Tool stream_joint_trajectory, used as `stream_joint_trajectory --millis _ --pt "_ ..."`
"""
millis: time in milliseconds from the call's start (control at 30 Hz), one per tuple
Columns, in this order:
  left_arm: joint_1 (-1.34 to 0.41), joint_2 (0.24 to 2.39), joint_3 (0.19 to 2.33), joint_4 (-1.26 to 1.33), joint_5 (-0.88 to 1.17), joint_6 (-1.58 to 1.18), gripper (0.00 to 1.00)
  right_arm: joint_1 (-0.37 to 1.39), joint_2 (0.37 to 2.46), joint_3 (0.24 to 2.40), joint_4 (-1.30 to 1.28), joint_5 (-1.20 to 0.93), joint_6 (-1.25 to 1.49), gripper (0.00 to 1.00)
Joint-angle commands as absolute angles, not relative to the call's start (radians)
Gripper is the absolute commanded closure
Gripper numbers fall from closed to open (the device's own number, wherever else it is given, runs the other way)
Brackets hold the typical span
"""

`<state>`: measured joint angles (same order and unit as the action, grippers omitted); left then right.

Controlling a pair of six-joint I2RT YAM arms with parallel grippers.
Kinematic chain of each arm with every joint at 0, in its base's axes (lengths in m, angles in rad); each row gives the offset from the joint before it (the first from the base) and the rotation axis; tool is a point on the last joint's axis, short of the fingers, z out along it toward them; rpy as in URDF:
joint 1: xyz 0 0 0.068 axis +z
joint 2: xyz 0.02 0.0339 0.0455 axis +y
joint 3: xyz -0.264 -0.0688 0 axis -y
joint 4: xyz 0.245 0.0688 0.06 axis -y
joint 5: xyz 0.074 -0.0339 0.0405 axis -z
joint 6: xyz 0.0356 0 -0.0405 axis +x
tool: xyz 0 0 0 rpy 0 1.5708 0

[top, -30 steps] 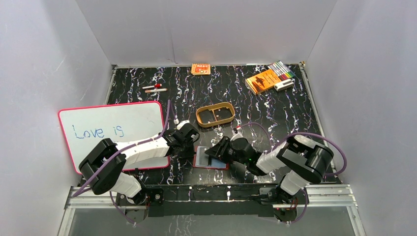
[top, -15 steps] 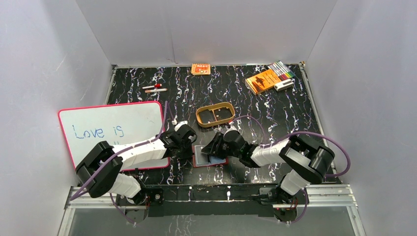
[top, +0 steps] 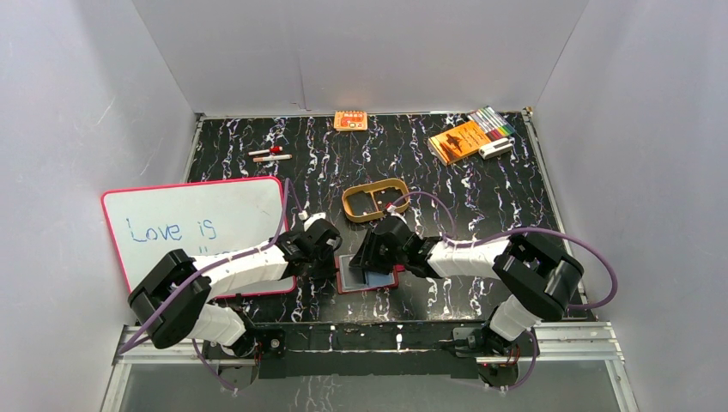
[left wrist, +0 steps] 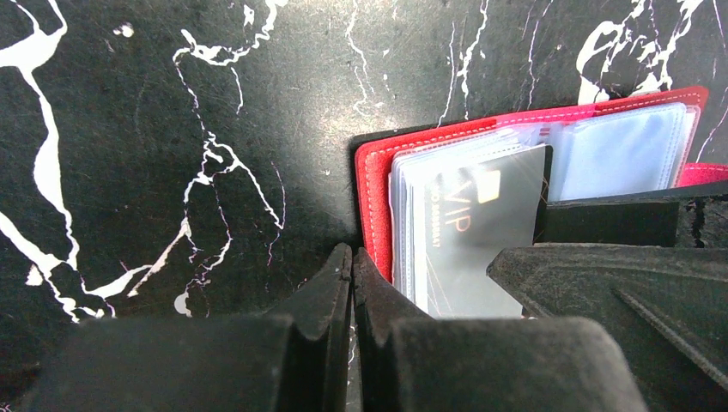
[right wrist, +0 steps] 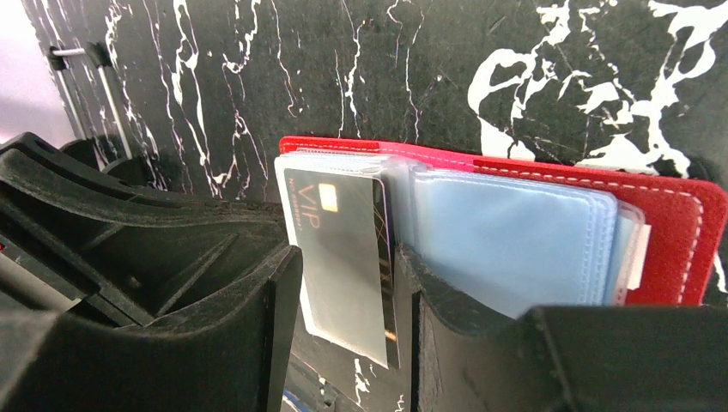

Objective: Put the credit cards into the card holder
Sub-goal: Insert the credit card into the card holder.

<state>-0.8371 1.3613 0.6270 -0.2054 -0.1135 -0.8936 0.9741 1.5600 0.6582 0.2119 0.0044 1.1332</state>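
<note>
The dark card (right wrist: 339, 249) sits over the clear sleeves of the holder's (top: 367, 276) left page; whether its edge has entered a sleeve I cannot tell; the holder lies open on the worktop just nearer than the tray (top: 375, 199). The right claw (right wrist: 348, 287), half spread, pinches the card by its long edges; within the last second it has stayed at the holder, directly in front of the tray, so insertion looks under way. The left claw (left wrist: 352, 266), pressed together and empty, has barely moved; it rests at the holder's left edge, near-left of the tray, probably steadying it.
</note>
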Motion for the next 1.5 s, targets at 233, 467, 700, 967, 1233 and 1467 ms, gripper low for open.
stream_joint_trajectory --millis 233,467,700,967,1233,1467 --pt "-0.847 1.338 0.638 -0.1 -0.038 -0.913 1.0 1.009 1.559 0.689 0.222 -0.053 1.09 0.49" --pt "-0.848 1.325 0.643 -0.142 -0.077 -0.911 1.0 1.009 1.499 0.739 0.059 0.054 1.03 0.47" --pt "-0.847 1.312 0.667 -0.196 -0.129 -0.899 1.0 1.008 1.438 0.794 -0.108 0.131 0.954 0.39" --pt "-0.847 1.302 0.671 -0.2 -0.13 -0.905 1.0 1.008 1.435 0.815 -0.19 0.119 0.91 0.35" --pt "-0.847 1.228 0.75 -0.268 -0.152 -0.869 0.99 1.005 1.256 0.84 -0.204 0.345 0.727 0.37" --pt "-0.847 1.151 0.848 -0.285 -0.144 -0.781 0.79 0.749 1.259 0.943 -0.105 0.091 0.49 0.41"
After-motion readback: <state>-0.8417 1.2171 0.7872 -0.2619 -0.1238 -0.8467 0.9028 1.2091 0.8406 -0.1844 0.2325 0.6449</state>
